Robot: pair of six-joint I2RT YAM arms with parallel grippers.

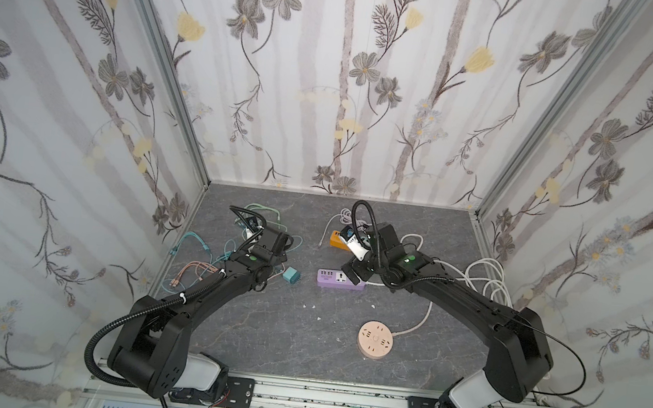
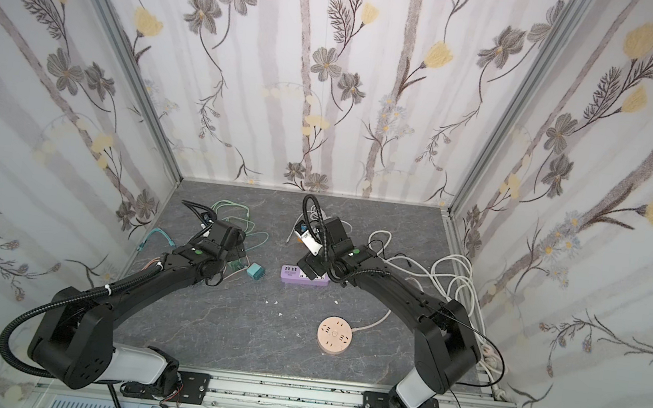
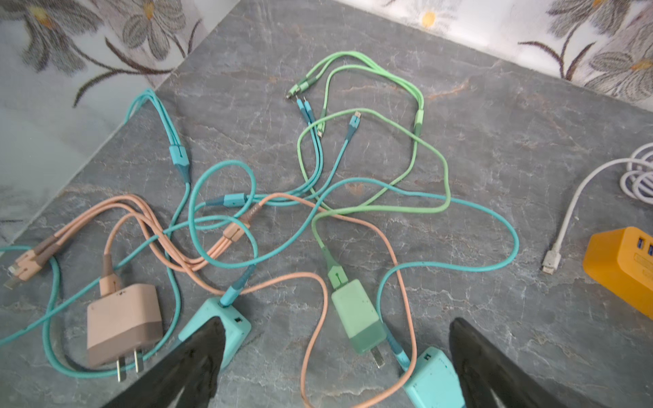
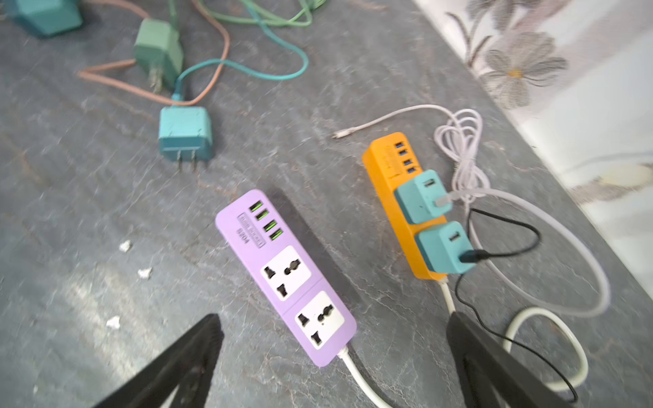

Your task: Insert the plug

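Left gripper (image 3: 337,319), right gripper (image 4: 334,318): spread wide, empty. Teal plug (image 1: 290,275), nine o'clock of purple strip (image 1: 339,280); tangled cables (image 3: 328,211) possibly dragged when lifted.

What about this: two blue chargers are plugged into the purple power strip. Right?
No. The two blue chargers are plugged into the orange power strip, not the purple power strip; the right wrist view shows it.
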